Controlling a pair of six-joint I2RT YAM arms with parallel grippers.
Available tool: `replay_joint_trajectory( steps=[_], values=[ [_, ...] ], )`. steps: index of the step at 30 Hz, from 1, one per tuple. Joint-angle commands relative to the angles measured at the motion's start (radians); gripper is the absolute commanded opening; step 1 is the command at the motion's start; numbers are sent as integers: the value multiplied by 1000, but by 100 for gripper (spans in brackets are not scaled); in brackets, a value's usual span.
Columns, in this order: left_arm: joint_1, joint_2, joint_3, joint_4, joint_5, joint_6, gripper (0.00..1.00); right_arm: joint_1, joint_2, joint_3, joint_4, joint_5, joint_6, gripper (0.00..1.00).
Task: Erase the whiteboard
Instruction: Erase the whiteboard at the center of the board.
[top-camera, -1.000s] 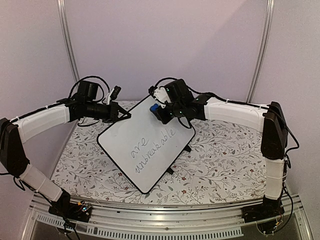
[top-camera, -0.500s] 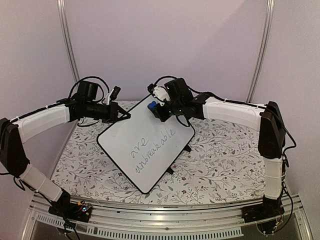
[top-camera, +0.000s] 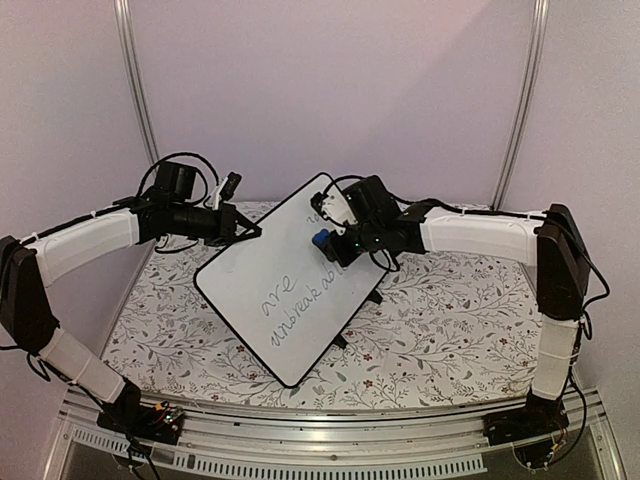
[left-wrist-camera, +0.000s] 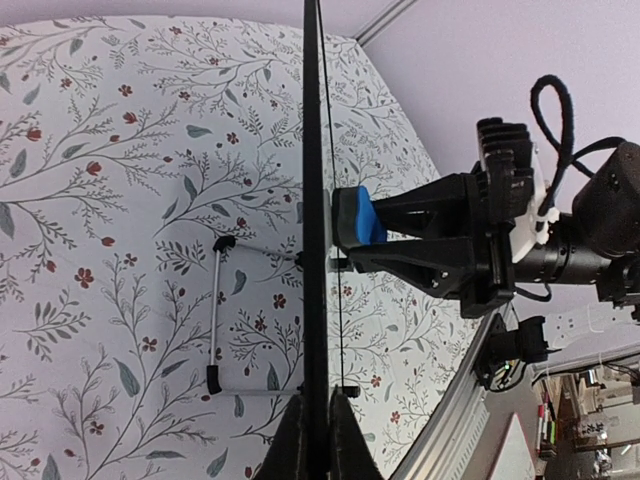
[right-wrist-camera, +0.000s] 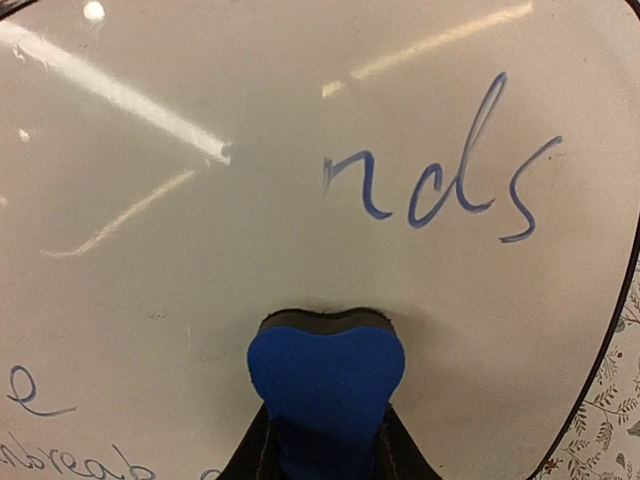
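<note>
The whiteboard (top-camera: 270, 300) stands tilted above the table, a corner pointing up. Dark handwriting (top-camera: 300, 293) crosses its lower half, and blue letters "nds" (right-wrist-camera: 440, 170) show close up. My left gripper (top-camera: 252, 232) is shut on the board's left rim; in the left wrist view the board (left-wrist-camera: 315, 150) is edge-on between the fingers of that gripper (left-wrist-camera: 317, 425). My right gripper (top-camera: 328, 244) is shut on a blue eraser (top-camera: 320, 239), whose dark pad presses flat on the board's face. The eraser (right-wrist-camera: 325, 375) sits below the blue letters, and it also shows from the side (left-wrist-camera: 360, 215).
A floral cloth (top-camera: 450, 310) covers the table. The board's black clip feet (top-camera: 375, 296) and a wire stand (left-wrist-camera: 215, 320) stick out behind it. An aluminium rail (top-camera: 330, 420) runs along the near edge. Purple walls enclose the back and sides.
My right gripper has slid the eraser from near the board's top corner down and to the right across its face. The top corner now shows. The left arm has held still.
</note>
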Motion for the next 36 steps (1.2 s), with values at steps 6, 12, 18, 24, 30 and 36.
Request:
replay_joint_trajectory(
  steps=[6,12,18,24,30,36],
  values=[
    [-7,1,-3,53,18,77,0,-4,106,225,-75,3,-31,21],
    [-6,7,-5,55,18,78,0,-9,151,291,-101,3,-32,21],
    [-7,5,-5,53,12,79,0,-9,99,174,-97,-13,-12,21],
    [-7,10,-3,53,15,80,0,-9,27,27,-72,-7,3,20],
    [-7,11,-4,53,18,78,0,-9,20,30,-64,-19,8,21],
    [-8,13,-5,53,20,78,0,-9,67,186,-80,-18,-12,21]
  ],
)
